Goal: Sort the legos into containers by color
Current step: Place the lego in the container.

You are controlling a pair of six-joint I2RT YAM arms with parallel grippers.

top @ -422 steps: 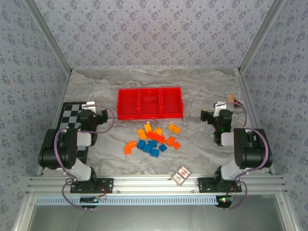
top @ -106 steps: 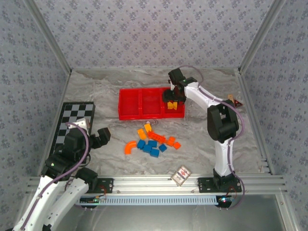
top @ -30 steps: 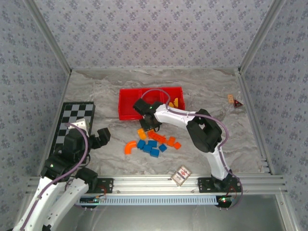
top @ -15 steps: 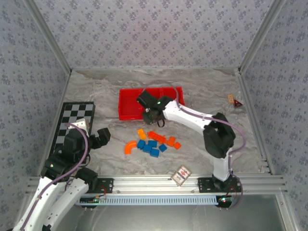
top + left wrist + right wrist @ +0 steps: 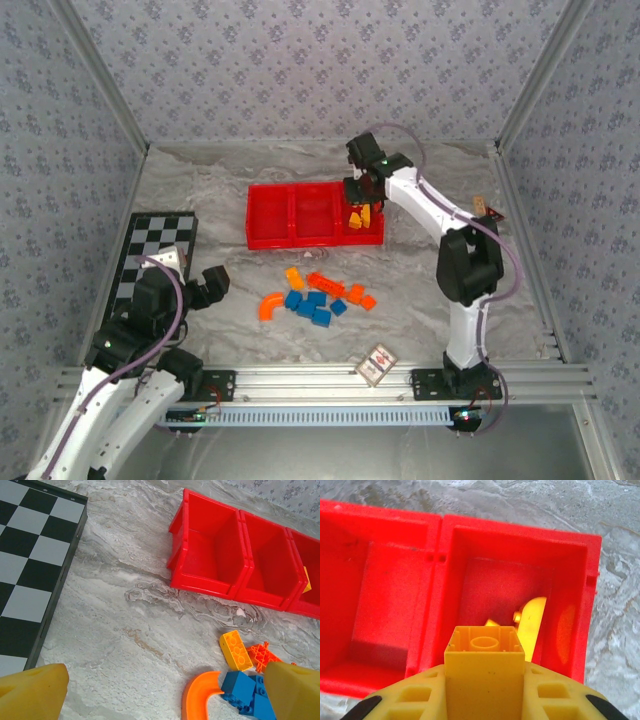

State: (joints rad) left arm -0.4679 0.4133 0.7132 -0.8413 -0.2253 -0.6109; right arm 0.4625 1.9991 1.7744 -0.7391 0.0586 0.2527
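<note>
Right gripper (image 5: 484, 696) pinches a yellow brick (image 5: 484, 652), hollow underside toward the wrist camera, directly above the right compartment (image 5: 570, 605) of the tray (image 5: 268, 215). Yellow pieces (image 5: 532, 622) already lie in that compartment, so it is likely held there for a colour-matched drop. Left gripper (image 5: 161, 692) hovers in front of the tray with fingers spread wide and nothing between them, probably waiting its turn. Loose legos (image 5: 320, 295), blue, orange and red, lie just in front of the tray, unsorted.

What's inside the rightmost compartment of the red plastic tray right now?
Yellow plastic bricks lie in that compartment; count unclear. The square yellow brick in the fingers of the right gripper covers the near floor.
</note>
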